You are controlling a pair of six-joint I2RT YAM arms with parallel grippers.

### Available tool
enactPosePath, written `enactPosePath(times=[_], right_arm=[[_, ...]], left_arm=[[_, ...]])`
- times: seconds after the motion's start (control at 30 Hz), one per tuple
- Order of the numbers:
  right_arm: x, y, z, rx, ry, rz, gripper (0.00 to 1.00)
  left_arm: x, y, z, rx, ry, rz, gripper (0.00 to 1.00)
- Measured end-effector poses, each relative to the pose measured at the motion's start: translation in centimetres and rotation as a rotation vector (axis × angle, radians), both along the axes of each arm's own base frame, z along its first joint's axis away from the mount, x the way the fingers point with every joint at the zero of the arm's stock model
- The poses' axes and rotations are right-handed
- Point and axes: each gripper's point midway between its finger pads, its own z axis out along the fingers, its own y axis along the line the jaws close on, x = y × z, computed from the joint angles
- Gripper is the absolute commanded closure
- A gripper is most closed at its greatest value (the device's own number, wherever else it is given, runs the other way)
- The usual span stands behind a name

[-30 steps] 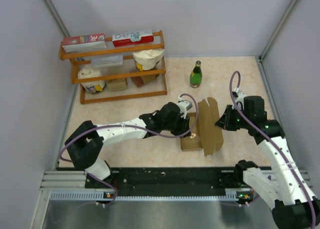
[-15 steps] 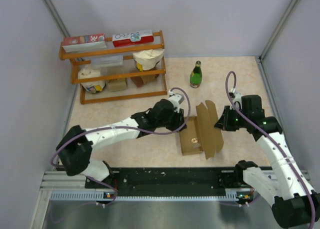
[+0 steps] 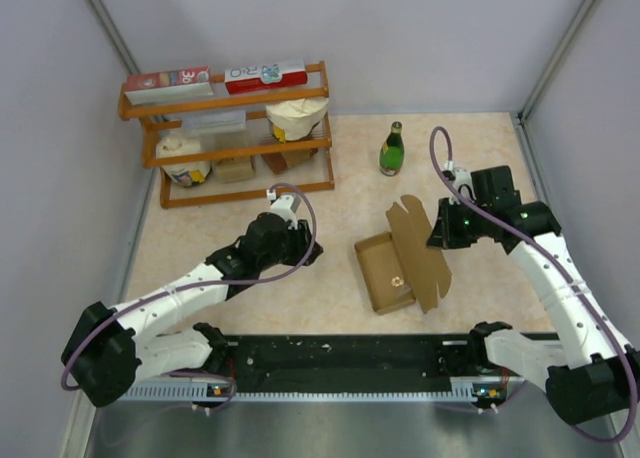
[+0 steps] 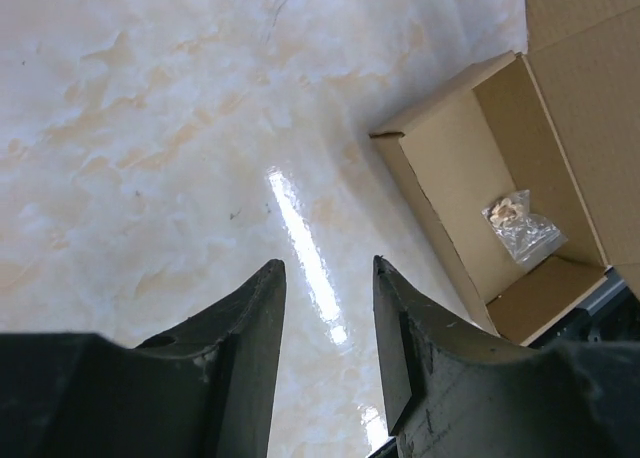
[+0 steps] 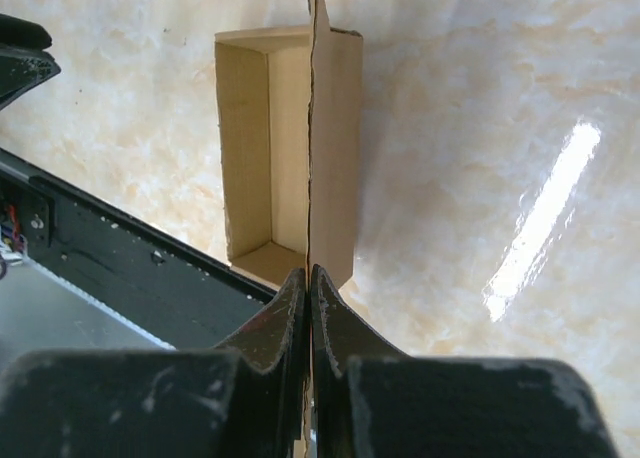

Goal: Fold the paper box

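My right hand [image 5: 309, 275] pinches the paper box [image 3: 385, 274] by its lid [image 3: 420, 253], upright for closing; my left hand [image 4: 326, 270] waits half-open, empty, at nine o'clock.

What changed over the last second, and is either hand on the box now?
The left hand pulled back from the paper box toward the left, opening, with nothing between its fingers. The right hand stayed pinched on the lid flap and shifted only slightly. The box tray is now uncovered. The bottle and shelf did not move.
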Motion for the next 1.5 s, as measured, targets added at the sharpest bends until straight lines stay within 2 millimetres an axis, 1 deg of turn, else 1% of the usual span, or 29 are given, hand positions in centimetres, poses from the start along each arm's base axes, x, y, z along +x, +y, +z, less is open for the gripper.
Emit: enactPosePath(times=[0.1,0.2,0.3,0.4,0.5,0.6,0.7,0.83,0.97,1.2,1.33,1.4,1.5], right_arm=[[0.2,0.9,0.0,-0.054,0.003,0.060,1.00],[0.6,1.8,-0.5,-0.116,0.012,0.125,1.00],[1.3,2.2,-0.9,-0.173,0.015,0.173,1.00],[2.3,2.5,-0.8,-0.227,-0.007,0.221,1.00],[3.2,2.7,0.1,-0.278,-0.070,0.276,1.00],[3.9,3.3,1.2,-0.304,-0.134,0.350,1.00],[4.6,3.9,1.7,-0.313,-0.171,0.427,1.00],[4.8,4.7,1.1,-0.312,-0.184,0.555,1.00],[5.1,5.5,0.8,-0.307,-0.188,0.675,1.00],[5.7,7.0,2.1,-0.277,-0.204,0.830,1.00],[5.4,7.7,2.3,-0.239,-0.191,0.889,1.00],[5.1,7.9,2.3,-0.223,-0.183,0.908,1.00],[4.5,8.0,2.1,-0.208,-0.168,0.931,1.00]], left_arm=[[0.1,0.7,-1.1,0.016,0.020,0.014,0.54],[0.8,0.8,-1.2,0.006,0.025,0.023,0.53],[1.5,1.2,-1.3,-0.008,0.027,0.033,0.54],[2.2,1.7,-1.0,-0.026,0.023,0.044,0.53],[2.8,2.2,-0.7,-0.032,0.013,0.042,0.43],[3.0,2.5,-0.3,-0.032,-0.013,0.019,0.39],[3.1,2.1,1.2,-0.059,-0.083,-0.032,0.39],[2.9,1.2,3.3,-0.096,-0.204,-0.121,0.32],[2.6,0.5,4.5,-0.090,-0.296,-0.213,0.29],[1.1,-0.6,5.2,-0.071,-0.434,-0.405,0.22],[0.7,-1.1,5.6,-0.061,-0.505,-0.479,0.20],[0.6,-1.2,5.5,-0.049,-0.531,-0.508,0.19],[0.7,-1.4,4.6,-0.020,-0.544,-0.548,0.18]])
